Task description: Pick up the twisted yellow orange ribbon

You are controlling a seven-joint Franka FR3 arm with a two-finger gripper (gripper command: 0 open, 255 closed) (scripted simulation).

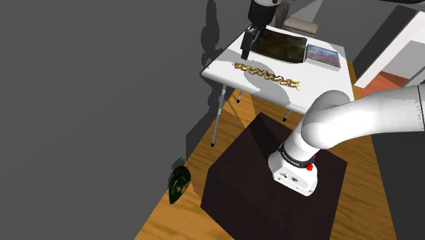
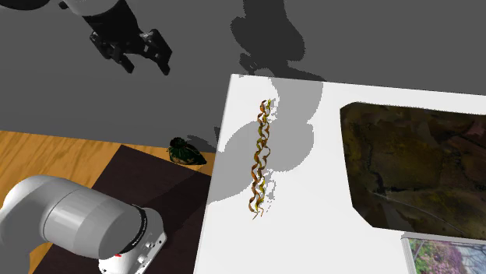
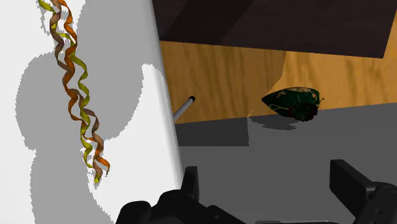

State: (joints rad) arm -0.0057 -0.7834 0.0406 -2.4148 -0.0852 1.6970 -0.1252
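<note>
The twisted yellow-orange ribbon (image 3: 75, 89) lies flat on the white surface (image 3: 127, 38). The hand (image 3: 267, 184), open and empty, hangs apart from it, seemingly just past the surface's edge.

The ribbon (image 2: 261, 156) twists in yellow, orange and brown strands. The table (image 2: 311, 233) is plain white, crossed by grey shadow. The mat (image 2: 413, 167) is mottled dark brown and olive; the picture (image 2: 445, 258) shows pink, purple and green. The gripper (image 2: 148, 66) is black, the arm (image 1: 368, 116) white with a red spot near its base. The stand (image 1: 259, 170) is very dark brown, the floor (image 1: 197, 146) orange wood grain, the wall (image 1: 88, 102) grey. The leaf-shaped thing (image 3: 294, 103) is dark green.
</note>
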